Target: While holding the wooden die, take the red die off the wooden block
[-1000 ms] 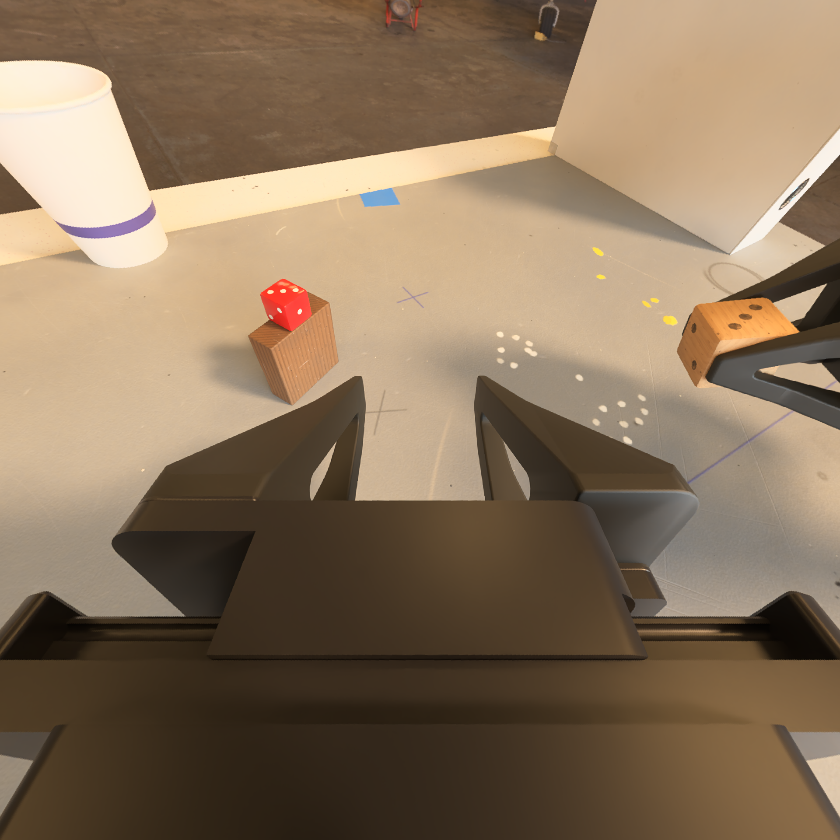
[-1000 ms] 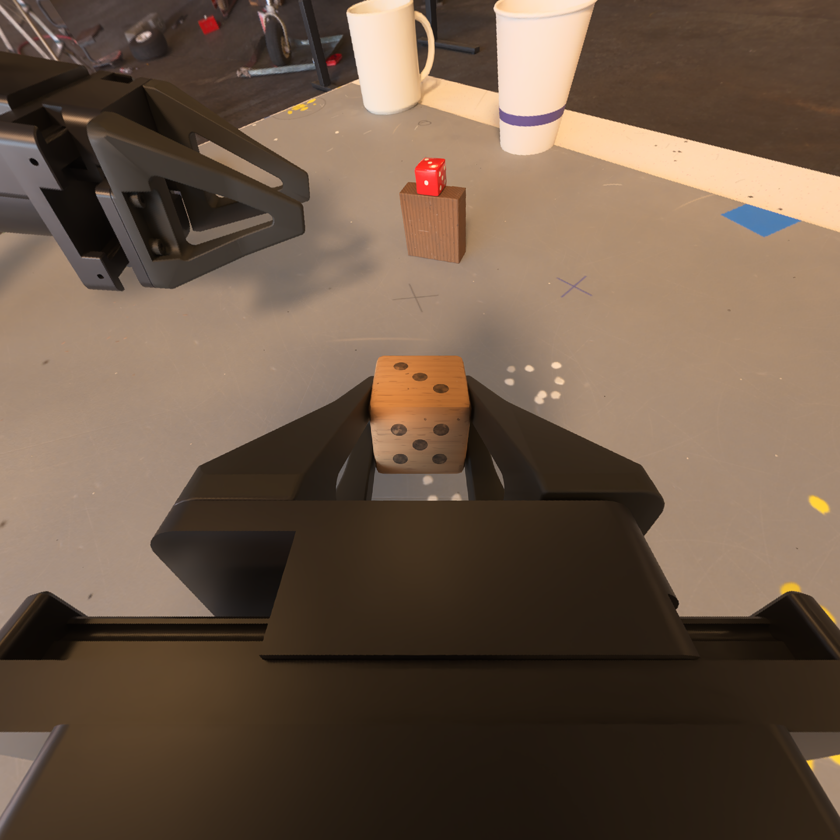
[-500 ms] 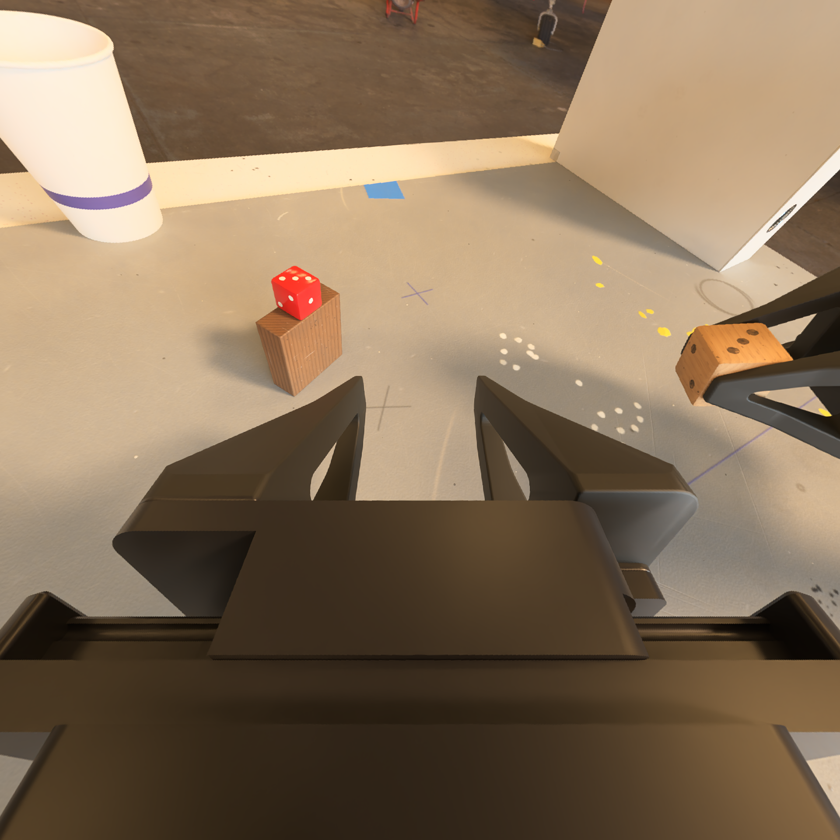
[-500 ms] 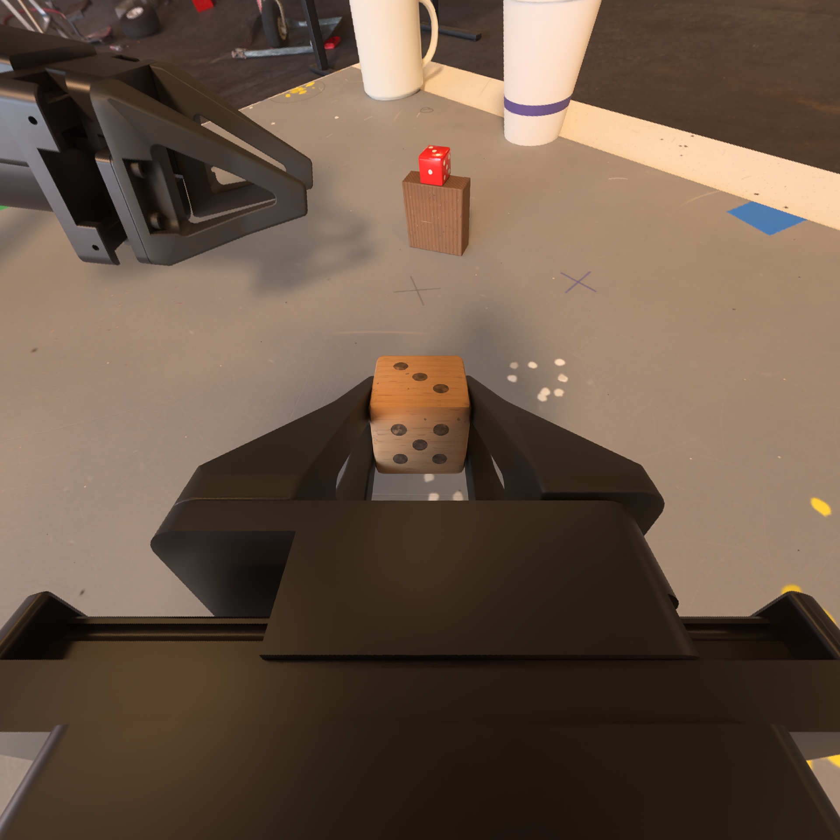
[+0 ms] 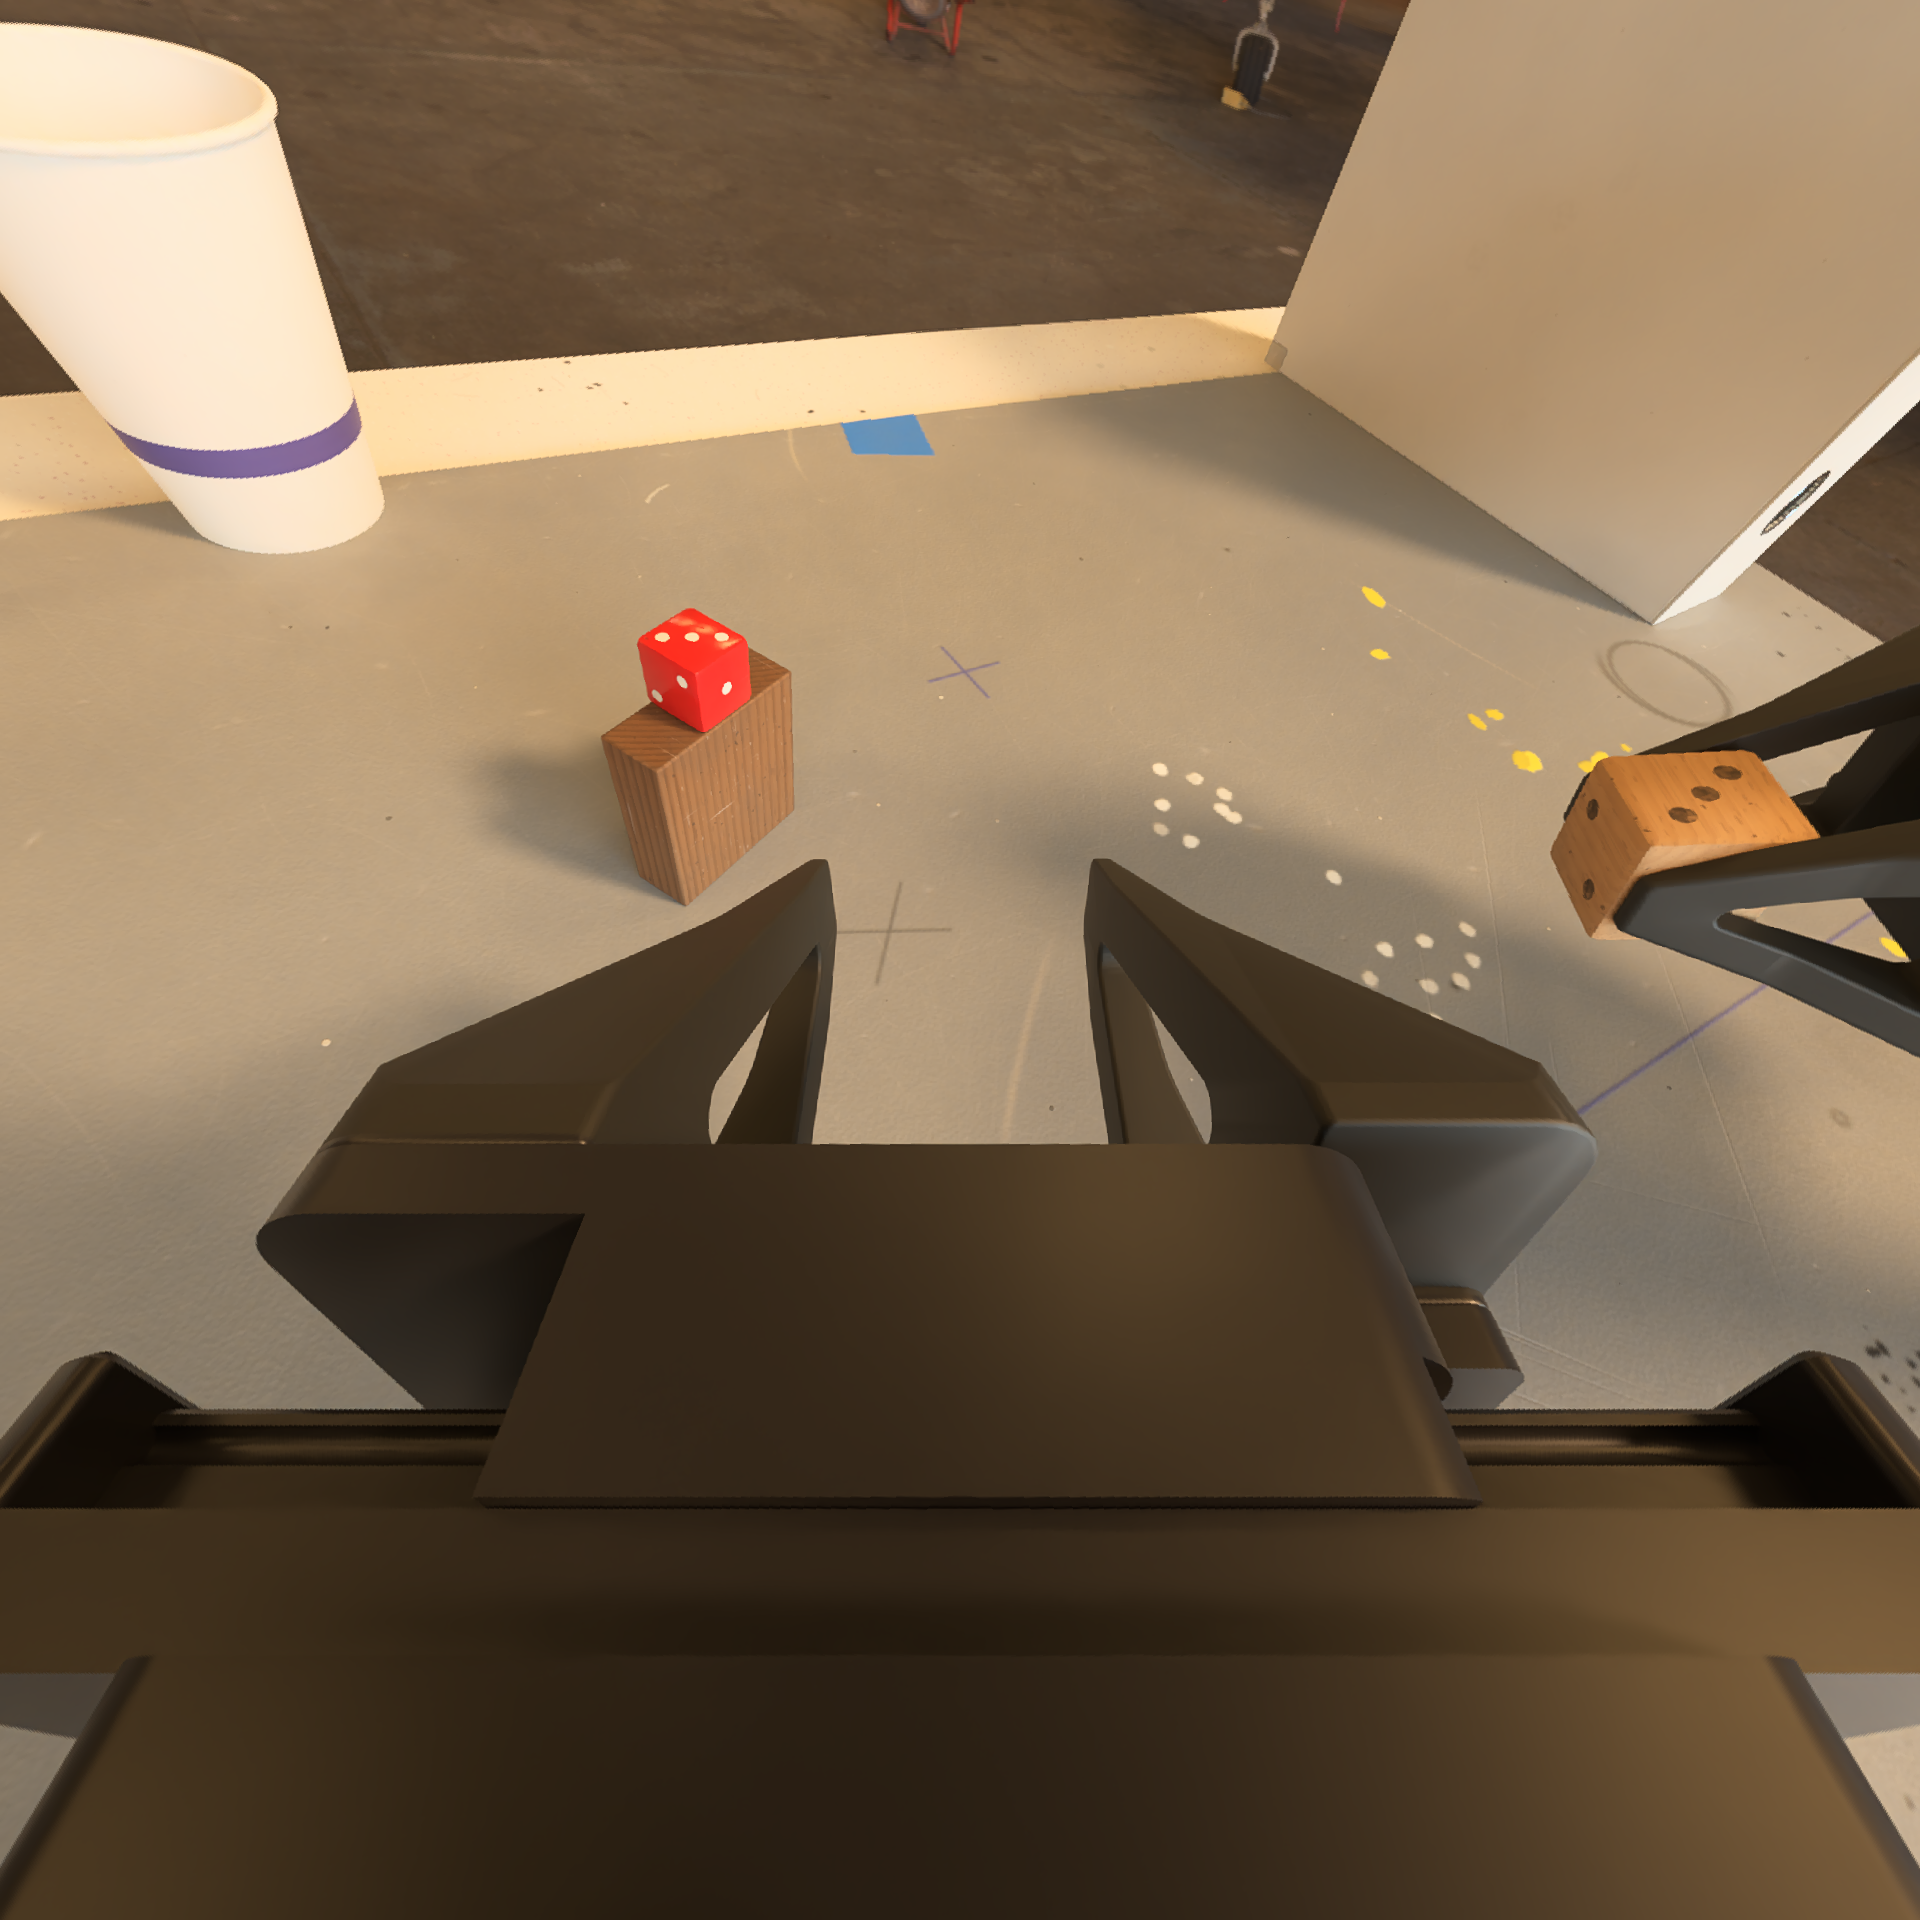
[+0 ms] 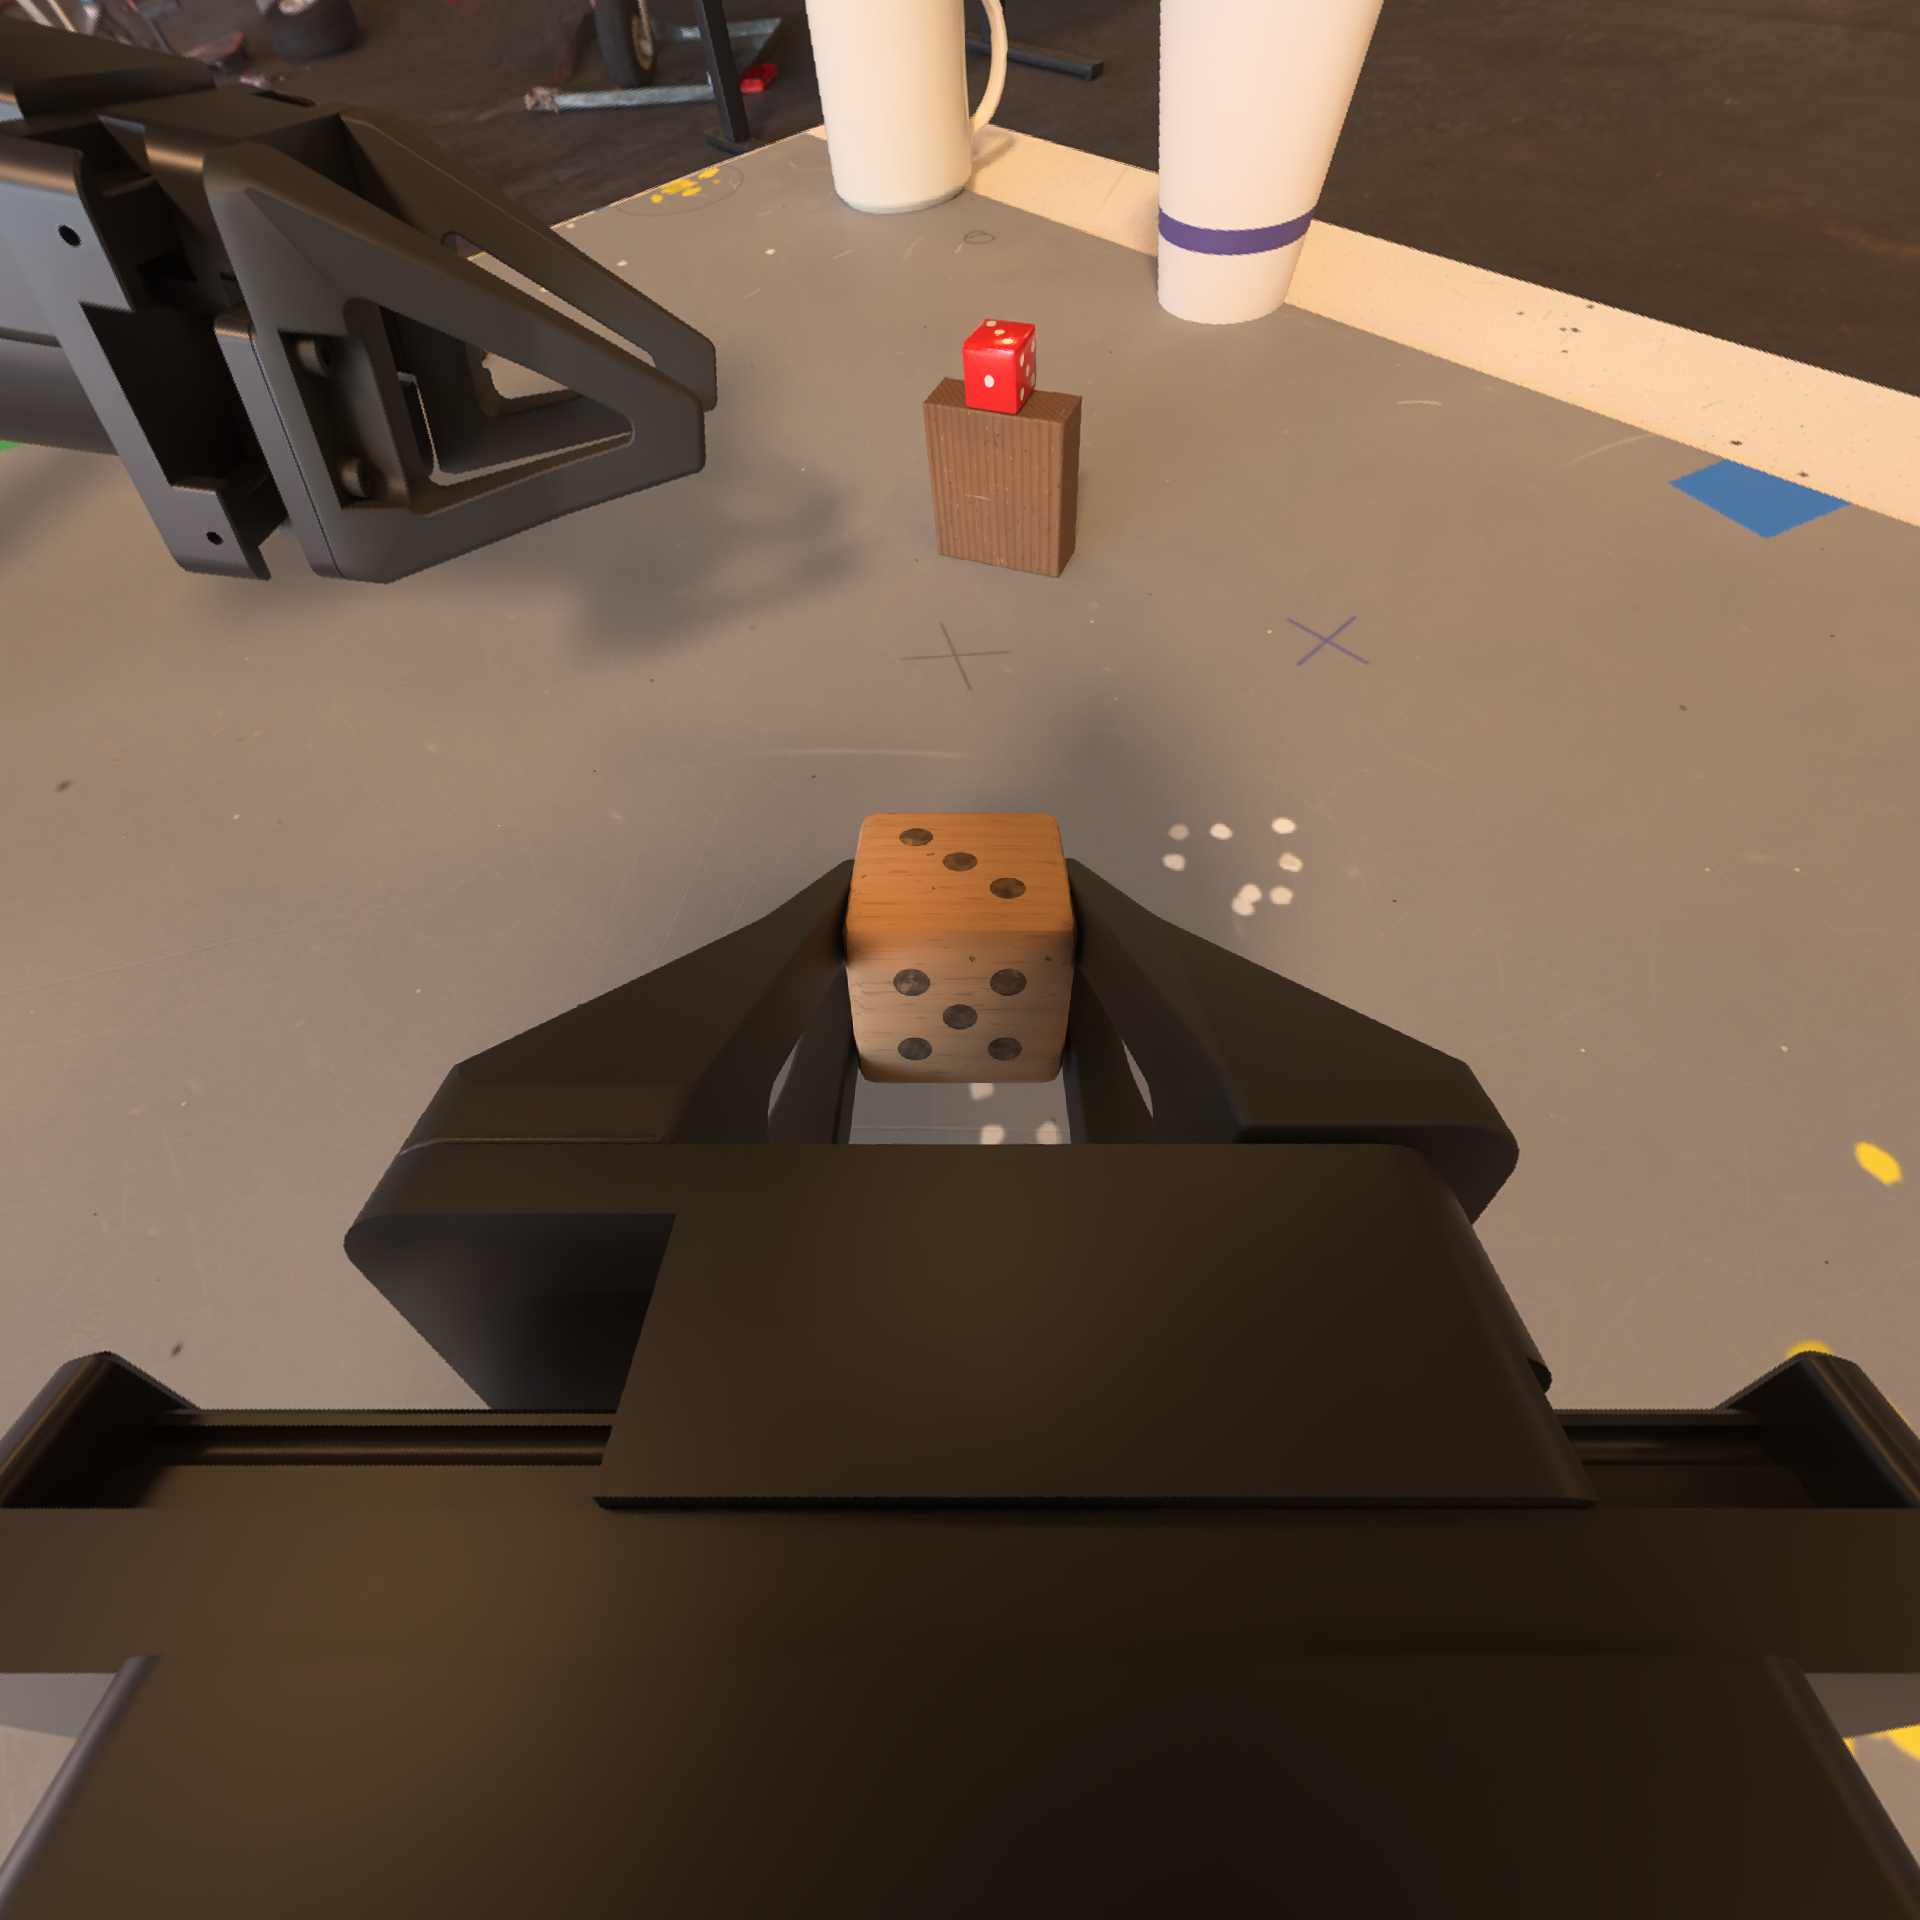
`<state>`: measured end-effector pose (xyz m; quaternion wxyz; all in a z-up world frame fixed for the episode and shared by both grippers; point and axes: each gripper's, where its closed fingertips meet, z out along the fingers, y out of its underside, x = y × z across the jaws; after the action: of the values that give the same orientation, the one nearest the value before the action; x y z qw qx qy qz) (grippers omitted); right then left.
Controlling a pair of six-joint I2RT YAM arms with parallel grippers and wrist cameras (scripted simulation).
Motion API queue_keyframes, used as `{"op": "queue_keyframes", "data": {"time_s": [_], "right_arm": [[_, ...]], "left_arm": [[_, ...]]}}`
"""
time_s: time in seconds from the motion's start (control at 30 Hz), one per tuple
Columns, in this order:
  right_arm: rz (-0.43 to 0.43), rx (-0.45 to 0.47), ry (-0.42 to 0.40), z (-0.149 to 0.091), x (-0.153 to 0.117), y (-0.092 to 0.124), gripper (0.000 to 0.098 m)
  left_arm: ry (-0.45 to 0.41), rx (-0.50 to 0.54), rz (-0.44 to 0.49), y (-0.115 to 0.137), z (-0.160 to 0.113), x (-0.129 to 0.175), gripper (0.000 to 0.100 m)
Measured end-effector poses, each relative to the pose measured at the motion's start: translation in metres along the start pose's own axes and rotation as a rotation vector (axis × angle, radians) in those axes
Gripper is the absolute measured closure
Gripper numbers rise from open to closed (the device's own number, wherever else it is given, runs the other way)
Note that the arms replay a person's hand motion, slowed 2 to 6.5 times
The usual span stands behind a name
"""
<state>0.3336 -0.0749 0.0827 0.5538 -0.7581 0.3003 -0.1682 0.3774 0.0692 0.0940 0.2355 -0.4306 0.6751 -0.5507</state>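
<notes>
**Left arm creeps toward the red die while the right keeps its catch**

From where I stand, the left gripper (image 5: 958, 883) has edged forward and a little sideways over the last second. The block (image 5: 707, 800) with the red die (image 5: 694, 667) on top now sits closer to its fingers and nearer the middle of its wrist view than it did. Its jaws are apart and hold nothing, and their spread looks unchanged. The block is just beyond the tip of one finger, not yet between the two.

The right gripper (image 6: 958, 935) has barely shifted. Its jaws stay clamped on the wooden die (image 6: 958, 940), one finger on each side, lifted clear of the table (image 6: 520, 935). From its view the left gripper (image 6: 665, 405) has slid a bit nearer the block (image 6: 1003, 488).

I take this as the approach phase: the holding half of the task is met, and the red die (image 6: 997, 364) is still untouched on the block. The left arm looks to need more travel, and a swing toward the die, before closing.

As for writing, I can read none. The paper cup (image 5: 197, 312) carries only a purple band. The white panel (image 5: 1621, 291) has a small dark mark on its edge, too small to make out. The mug (image 6: 899, 99) is plain.
</notes>
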Motion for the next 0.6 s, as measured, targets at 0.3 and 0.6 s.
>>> {"op": "queue_keyframes", "data": {"time_s": [0.3,0.6], "right_arm": [[0.001,-0.003,0.0,0.0003,0.0001,0.0006,0.0678],[0.001,-0.003,0.0,0.0003,0.0001,0.0007,0.0678]], "left_arm": [[-0.004,-0.002,0.016,0.0008,0.0002,-0.0021,0.059],[-0.033,0.0,0.016,0.0007,0.0003,-0.0083,0.059]]}}
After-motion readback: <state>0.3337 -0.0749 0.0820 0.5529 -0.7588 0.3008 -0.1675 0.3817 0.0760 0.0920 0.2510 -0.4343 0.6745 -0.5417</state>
